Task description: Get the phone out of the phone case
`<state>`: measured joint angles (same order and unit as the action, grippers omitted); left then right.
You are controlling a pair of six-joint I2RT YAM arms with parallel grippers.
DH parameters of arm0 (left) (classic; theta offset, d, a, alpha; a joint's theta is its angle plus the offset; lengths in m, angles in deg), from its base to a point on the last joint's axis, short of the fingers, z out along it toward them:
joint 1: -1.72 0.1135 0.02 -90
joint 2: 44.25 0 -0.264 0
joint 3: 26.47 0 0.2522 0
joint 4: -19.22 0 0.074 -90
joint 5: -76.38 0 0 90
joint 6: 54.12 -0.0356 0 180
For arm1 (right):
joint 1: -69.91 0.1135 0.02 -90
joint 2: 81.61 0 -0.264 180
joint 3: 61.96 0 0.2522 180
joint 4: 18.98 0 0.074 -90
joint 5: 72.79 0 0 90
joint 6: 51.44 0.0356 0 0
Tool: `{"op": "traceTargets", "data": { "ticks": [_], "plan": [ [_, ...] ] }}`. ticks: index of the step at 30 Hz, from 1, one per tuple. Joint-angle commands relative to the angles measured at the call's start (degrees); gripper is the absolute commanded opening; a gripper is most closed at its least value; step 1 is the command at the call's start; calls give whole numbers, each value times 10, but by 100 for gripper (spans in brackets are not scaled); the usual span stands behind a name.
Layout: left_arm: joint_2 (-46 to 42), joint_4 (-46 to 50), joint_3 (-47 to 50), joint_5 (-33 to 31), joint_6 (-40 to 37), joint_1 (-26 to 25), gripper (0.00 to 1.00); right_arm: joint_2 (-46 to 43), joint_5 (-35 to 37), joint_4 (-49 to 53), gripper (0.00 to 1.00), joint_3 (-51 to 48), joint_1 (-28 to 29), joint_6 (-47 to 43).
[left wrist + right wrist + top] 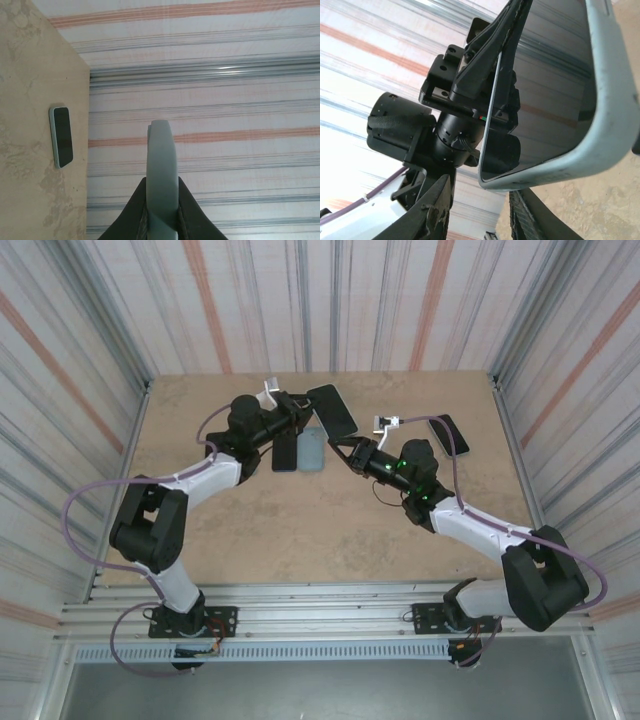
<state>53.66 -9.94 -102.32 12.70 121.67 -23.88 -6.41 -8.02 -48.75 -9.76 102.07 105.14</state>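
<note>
The phone (545, 90), glossy black screen, sits in a pale grey-blue phone case (612, 100) and is held up off the table at mid-back (335, 410). My left gripper (162, 182) is shut on the case's edge (162, 155); its black body (470, 65) looms behind the phone in the right wrist view. My right gripper (479, 190) stands open just below the phone's lower corner, one finger (527, 217) close under the case rim, the other finger (432, 210) well apart from it. From above, the right gripper (345, 448) sits right of and below the held phone.
A dark phone (285, 451) and a pale blue case (312, 448) lie flat on the table below the grippers. Another cased phone (447, 433) lies at the back right, also seen by the left wrist (61, 136). Striped corrugated walls (330, 300) enclose the tabletop.
</note>
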Motion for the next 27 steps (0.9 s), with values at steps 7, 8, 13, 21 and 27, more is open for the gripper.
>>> {"op": "traceTargets", "data": {
  "ticks": [7,8,13,21,27],
  "plan": [
    [-32,-33,-6,-16,-2,-14,4,-2,21,-22,30,20,1,-15],
    [-32,-34,-6,-14,-2,-16,4,0,22,-24,30,21,0,-12],
    [-37,-34,-3,-15,-2,-21,4,6,17,-35,26,23,-3,-3],
    [-46,-21,-15,8,20,-23,4,5,10,-25,15,18,-14,-12],
    [-63,-36,-6,24,67,-25,4,4,3,-9,12,15,-24,-54]
  ]
}}
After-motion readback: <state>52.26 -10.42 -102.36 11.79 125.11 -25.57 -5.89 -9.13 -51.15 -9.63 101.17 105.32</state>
